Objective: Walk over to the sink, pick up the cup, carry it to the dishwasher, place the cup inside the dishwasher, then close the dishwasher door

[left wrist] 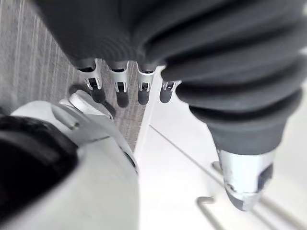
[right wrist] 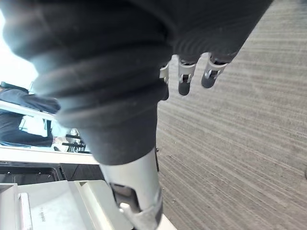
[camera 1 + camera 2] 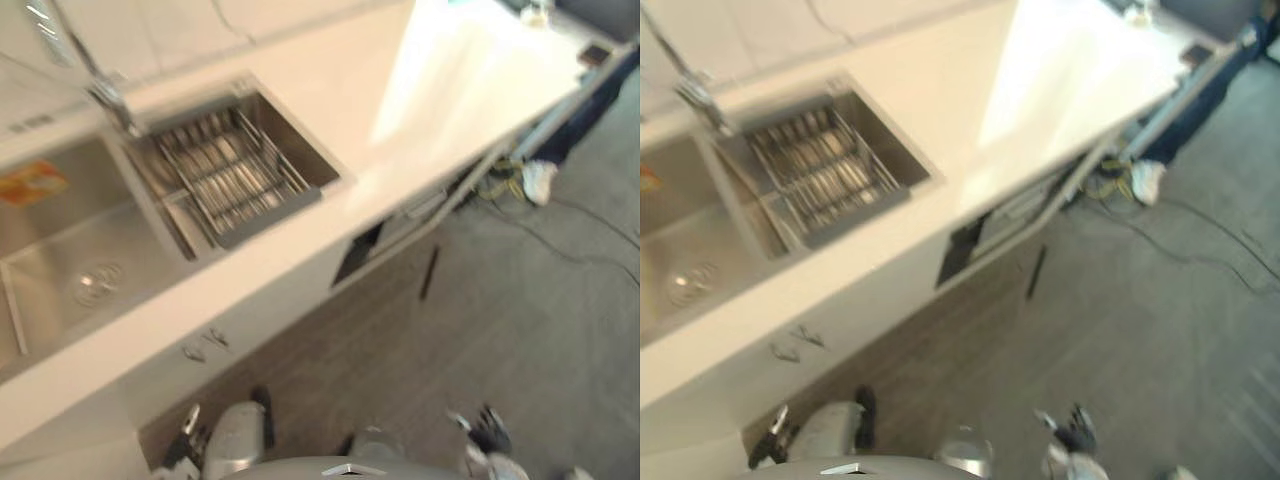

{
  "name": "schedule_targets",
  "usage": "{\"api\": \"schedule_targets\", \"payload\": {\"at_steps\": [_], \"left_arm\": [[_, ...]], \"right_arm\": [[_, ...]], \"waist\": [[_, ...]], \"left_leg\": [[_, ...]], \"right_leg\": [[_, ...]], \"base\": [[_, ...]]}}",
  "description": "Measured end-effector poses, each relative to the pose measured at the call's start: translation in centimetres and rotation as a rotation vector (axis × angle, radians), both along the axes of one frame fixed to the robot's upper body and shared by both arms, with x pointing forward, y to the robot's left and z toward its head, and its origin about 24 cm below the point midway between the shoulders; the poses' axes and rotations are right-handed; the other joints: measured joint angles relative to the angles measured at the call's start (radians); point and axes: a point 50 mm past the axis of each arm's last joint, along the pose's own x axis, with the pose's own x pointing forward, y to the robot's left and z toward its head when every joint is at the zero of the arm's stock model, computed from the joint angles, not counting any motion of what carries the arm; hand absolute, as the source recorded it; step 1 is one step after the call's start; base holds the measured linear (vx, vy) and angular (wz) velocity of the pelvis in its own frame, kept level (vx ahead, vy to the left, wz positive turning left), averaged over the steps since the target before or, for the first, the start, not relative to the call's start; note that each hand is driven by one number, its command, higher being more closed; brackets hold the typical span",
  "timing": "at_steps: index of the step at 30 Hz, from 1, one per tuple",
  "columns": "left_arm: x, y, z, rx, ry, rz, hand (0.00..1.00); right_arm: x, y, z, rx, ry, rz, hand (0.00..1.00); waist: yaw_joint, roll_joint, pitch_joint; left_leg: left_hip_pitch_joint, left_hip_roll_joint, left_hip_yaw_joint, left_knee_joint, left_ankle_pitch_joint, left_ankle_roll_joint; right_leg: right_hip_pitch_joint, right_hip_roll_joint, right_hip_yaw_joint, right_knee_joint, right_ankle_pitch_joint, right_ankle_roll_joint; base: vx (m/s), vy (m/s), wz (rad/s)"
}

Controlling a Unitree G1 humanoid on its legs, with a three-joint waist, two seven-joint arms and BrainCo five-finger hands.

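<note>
Sink [image 3: 60,250] holds a wire rack [image 3: 230,175], well apart from our left robot hand [image 1: 119,91] and right robot hand [image 2: 184,79], both hanging released.

No legible text anywhere; orange patch [image 3: 33,182] in sink [image 3: 50,250] too blurred to read.

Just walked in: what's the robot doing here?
The robot stands by the long white countertop, looking down at the stainless steel sink with a metal wire rack in it. Its left hand and right hand hang open, holding nothing. A person's white shoe shows by the counter's far end.
</note>
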Motion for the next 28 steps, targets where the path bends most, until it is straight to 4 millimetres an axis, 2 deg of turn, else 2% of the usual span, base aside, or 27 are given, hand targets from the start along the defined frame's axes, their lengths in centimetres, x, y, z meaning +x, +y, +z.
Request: {"api": "schedule_targets", "payload": {"at_steps": [1,2,4,6,7,8,9,11,12,14,16,20,28], "left_arm": [[0.6,0.2,0.1,0.004,-0.021,0.025,0.00],[0.6,0.2,0.1,0.004,-0.016,0.034,0.00],[0.6,0.0,0.0,0.008,0.001,0.055,0.00],[0.5,0.0,0.0,0.009,0.019,0.057,0.00],[0.3,0.2,0.0,0.009,0.030,0.070,0.00],[0.0,0.6,0.0,0.016,0.033,0.089,0.00],[-0.4,0.7,0.0,0.018,0.039,0.104,0.00],[-1.1,-0.2,-0.3,-0.010,0.058,0.151,0.00],[-1.7,-0.6,-0.4,-0.017,0.077,0.175,0.00],[-2.2,-0.9,-0.5,-0.023,0.091,0.183,0.00],[-2.8,-0.8,-0.6,-0.019,0.106,0.202,0.00],[-3.8,-0.6,-0.6,-0.014,0.133,0.202,0.00],[-4.1,-0.4,-0.8,-0.004,0.175,0.087,0.00]], "right_arm": [[-0.9,2.1,-0.9,0.074,0.032,0.014,0.00],[-0.8,4.0,-1.6,0.139,0.045,0.046,0.00],[-0.4,6.1,-2.1,0.202,0.062,0.110,0.00],[-0.3,6.9,-2.4,0.237,0.086,0.136,0.00],[-0.4,7.0,-2.4,0.248,0.106,0.166,0.00],[-0.5,7.5,-2.6,0.273,0.127,0.199,0.00],[-0.6,7.8,-2.7,0.284,0.142,0.217,0.00],[-0.2,7.6,-2.7,0.287,0.161,0.277,0.00],[-0.1,7.3,-2.7,0.290,0.171,0.314,0.00],[-0.1,7.0,-2.6,0.290,0.182,0.331,0.00],[-0.2,7.2,-2.8,0.311,0.226,0.356,0.00],[-1.0,7.6,-3.2,0.371,0.285,0.332,0.00],[-1.7,8.0,-3.7,0.488,0.318,0.238,0.00]], "waist": [[0.006,-0.020,-0.019],[0.014,-0.040,-0.032],[0.022,-0.051,-0.033],[0.019,-0.054,-0.039],[0.019,-0.065,-0.051],[0.019,-0.093,-0.069],[0.021,-0.104,-0.080],[0.027,-0.086,-0.102],[0.027,-0.069,-0.108],[0.030,-0.056,-0.116],[0.033,-0.061,-0.131],[0.036,-0.066,-0.156],[0.031,-0.066,-0.164]], "left_leg": [[0.042,0.002,-0.034,-0.053,0.003,0.005],[0.072,0.006,-0.057,-0.089,0.013,0.009],[0.108,0.013,-0.081,-0.104,0.018,0.004],[0.124,0.009,-0.080,-0.104,0.017,0.000],[0.124,-0.004,-0.077,-0.106,0.018,-0.008],[0.127,-0.028,-0.074,-0.118,0.033,-0.034],[0.127,-0.036,-0.071,-0.117,0.038,-0.050],[0.146,-0.016,-0.075,-0.123,0.047,-0.083],[0.162,-0.003,-0.074,-0.140,0.058,-0.101],[0.181,0.012,-0.074,-0.160,0.064,-0.110],[0.213,0.024,-0.071,-0.210,0.079,-0.115],[0.273,0.015,-0.065,-0.301,0.113,-0.113],[0.323,-0.014,-0.077,-0.385,0.145,-0.100]], "right_leg": [[-0.012,0.028,0.042,-0.054,-0.040,0.007],[-0.038,0.047,0.064,-0.094,-0.042,0.010],[-0.063,0.067,0.094,-0.154,-0.026,0.009],[-0.067,0.072,0.146,-0.212,0.029,0.008],[-0.064,0.067,0.171,-0.239,0.081,0.007],[-0.049,0.051,0.183,-0.252,0.147,0.017],[-0.032,0.034,0.173,-0.265,0.101,0.052],[-0.007,0.039,0.128,-0.280,0.054,0.042],[0.017,0.047,0.108,-0.290,0.051,0.044],[0.046,0.060,0.092,-0.315,0.052,0.043],[0.082,0.075,0.075,-0.356,0.056,0.041],[0.128,0.080,0.074,-0.407,0.070,0.051],[0.168,0.075,0.073,-0.458,0.088,0.065]], "base": [[0.02,-0.053,0.81],[0.04,-0.089,0.71],[0.04,-0.117,0.63],[0.07,-0.164,0.82],[0.12,-0.240,1.00],[0.14,-0.267,0.98],[0.15,-0.274,0.78],[0.11,-0.183,0.50],[0.10,-0.140,0.40],[0.11,-0.117,0.22],[0.08,-0.070,0.05],[0.11,-0.017,0.00],[0.03,0.010,0.02]]}}
